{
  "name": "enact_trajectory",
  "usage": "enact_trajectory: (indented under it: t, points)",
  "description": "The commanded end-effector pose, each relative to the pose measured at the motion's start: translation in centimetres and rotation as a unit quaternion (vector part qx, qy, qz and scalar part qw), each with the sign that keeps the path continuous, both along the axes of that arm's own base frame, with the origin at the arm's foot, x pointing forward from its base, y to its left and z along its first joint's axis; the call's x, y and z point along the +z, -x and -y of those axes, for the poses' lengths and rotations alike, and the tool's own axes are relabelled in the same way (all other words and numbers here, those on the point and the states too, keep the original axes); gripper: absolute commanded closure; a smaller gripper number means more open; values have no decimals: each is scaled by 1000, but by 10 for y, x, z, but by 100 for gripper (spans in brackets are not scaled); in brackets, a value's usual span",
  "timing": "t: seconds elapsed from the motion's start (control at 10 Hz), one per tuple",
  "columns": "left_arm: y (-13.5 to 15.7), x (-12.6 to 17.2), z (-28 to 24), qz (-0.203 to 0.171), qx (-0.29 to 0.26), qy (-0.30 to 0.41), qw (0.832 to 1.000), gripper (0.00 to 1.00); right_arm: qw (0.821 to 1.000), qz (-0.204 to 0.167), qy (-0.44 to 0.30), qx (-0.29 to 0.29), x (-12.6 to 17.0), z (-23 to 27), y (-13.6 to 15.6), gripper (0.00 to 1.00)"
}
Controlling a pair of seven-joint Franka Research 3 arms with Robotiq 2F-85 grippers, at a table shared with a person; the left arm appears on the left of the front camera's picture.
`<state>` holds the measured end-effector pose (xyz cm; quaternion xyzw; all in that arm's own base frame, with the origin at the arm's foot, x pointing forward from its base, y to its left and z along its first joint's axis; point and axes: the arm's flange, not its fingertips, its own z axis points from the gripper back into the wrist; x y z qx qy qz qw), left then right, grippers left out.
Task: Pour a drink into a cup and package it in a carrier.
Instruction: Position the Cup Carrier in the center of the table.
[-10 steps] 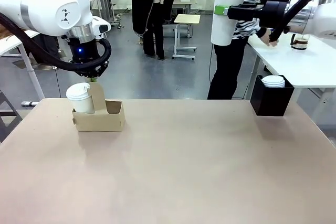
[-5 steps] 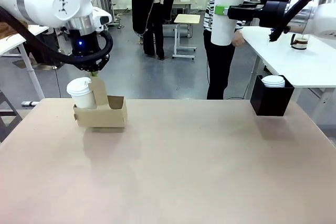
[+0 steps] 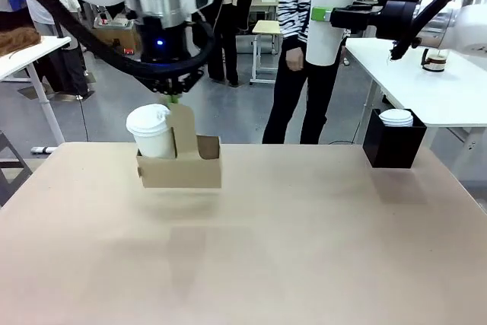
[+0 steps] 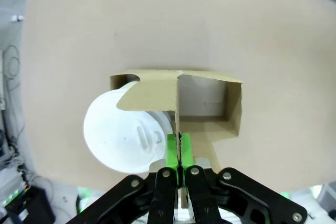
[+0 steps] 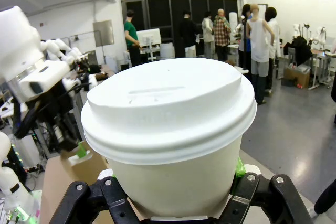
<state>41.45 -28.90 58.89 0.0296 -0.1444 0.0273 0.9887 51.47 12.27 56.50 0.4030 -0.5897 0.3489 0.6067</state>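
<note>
My left gripper (image 3: 174,101) is shut on the upright centre handle of the brown carrier (image 3: 183,169), which hangs above the table's left half. A white lidded cup (image 3: 152,132) sits in the carrier's left hole; the right hole is empty. From the left wrist, the gripper (image 4: 180,148) pinches the handle, with the carrier (image 4: 210,103) and the cup's lid (image 4: 123,137) below. My right gripper (image 3: 326,14) holds a second lidded cup (image 3: 331,5), held upright and high at the right. That cup (image 5: 168,124) looms close above the right gripper (image 5: 173,205). A small vessel with dark drink (image 3: 434,59) stands on the side table.
A black square box (image 3: 393,150) holding a stack of white lids (image 3: 396,117) stands at the table's far right corner. A person (image 3: 293,51) stands beyond the far edge. A white side table (image 3: 449,97) lies to the right.
My left arm has lifted the carrier with its cup off the table and carried it to the right. The person behind has walked left. The right arm has stayed still.
</note>
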Motion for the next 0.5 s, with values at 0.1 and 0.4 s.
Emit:
enact_trajectory:
  t: [0.1,0.4]
  points:
    - [17,-18,38,-15,25,11,1000,98,1000,2,0,-6,5,-3,-3,20]
    - [20,-53,76,-24,24,22,999,98,1000,2,0,-6,5,-3,-3,20]
